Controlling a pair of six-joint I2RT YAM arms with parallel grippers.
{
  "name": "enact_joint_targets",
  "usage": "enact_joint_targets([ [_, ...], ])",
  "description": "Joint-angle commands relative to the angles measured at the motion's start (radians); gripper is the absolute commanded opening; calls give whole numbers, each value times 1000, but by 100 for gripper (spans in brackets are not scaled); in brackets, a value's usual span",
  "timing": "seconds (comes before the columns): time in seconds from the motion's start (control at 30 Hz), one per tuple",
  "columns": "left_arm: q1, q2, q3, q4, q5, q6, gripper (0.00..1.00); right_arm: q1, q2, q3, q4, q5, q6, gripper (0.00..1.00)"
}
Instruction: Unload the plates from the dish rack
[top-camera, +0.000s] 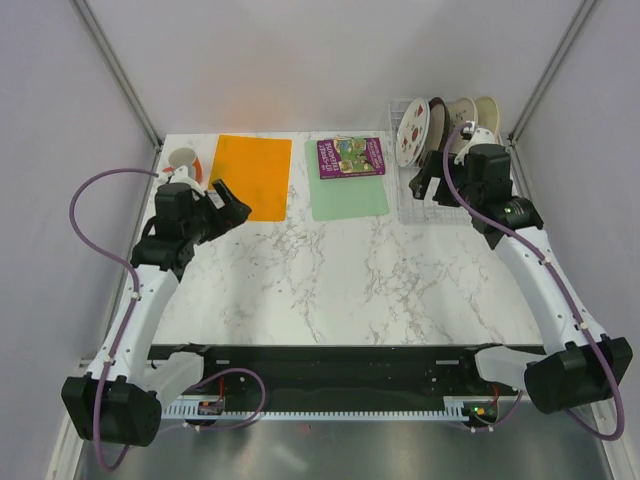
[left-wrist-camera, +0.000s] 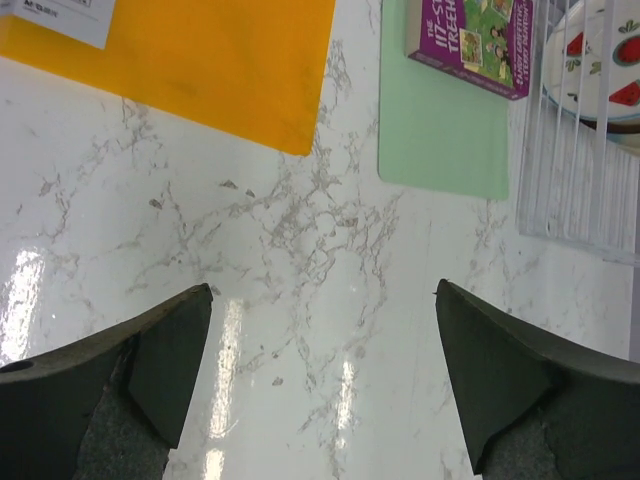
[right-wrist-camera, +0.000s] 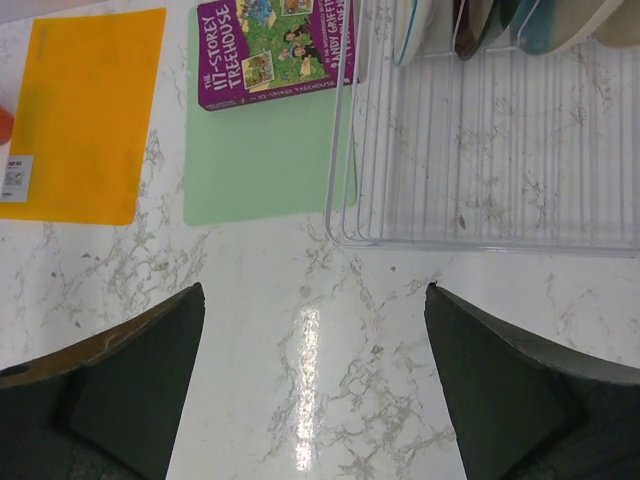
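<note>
Both spread wide, gripping nothing: left gripper (top-camera: 228, 203) hovering over marble table (top-camera: 330, 285) nr orange mat (top-camera: 252, 176), right gripper (top-camera: 421, 186) high above dish rack (top-camera: 402, 208) front edge, arm bent fwd. Plates (top-camera: 410, 133) upright in rack's far slots, back-right corner.

Bench (top-camera: 340, 285) is white marble with grey veining. The orange mat (top-camera: 252, 176) is solid bright orange, the green mat (top-camera: 348, 196) pale mint, and the book (top-camera: 351, 157) is purple with green cartoon art. Front plate (top-camera: 409, 132) is white with red fruit, dish rack (right-wrist-camera: 480, 160) is white wire.
</note>
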Motion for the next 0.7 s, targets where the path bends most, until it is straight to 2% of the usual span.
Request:
enact_joint_targets([
  [0.0, 9, -23, 100, -43, 76, 60, 100, 3, -52, 80, 7, -40, 9, 98],
  [0.07, 10, -21, 138, -42, 41, 68, 100, 3, -42, 110, 16, -67, -9, 98],
  [0.13, 10, -12, 188, -30, 41, 94, 100, 1, -22, 108, 52, -38, 35, 98],
  [0.23, 10, 5, 220, -16, 76, 114, 100, -3, 44, 98, 133, 31, 17, 98],
  [0.33, 10, 17, 218, -13, 87, 117, 100, -2, 170, 195, 130, 184, 3, 98],
  [0.43, 10, 35, 189, 23, 82, 115, 100, -2, 311, 360, 122, 254, -34, 98],
  [0.6, 12, 65, 174, 59, 85, 120, 100, -2, 547, 544, 102, 341, -110, 98],
  [0.67, 12, 68, 166, 69, 82, 120, 100, -2, 610, 632, 98, 372, -124, 94],
])
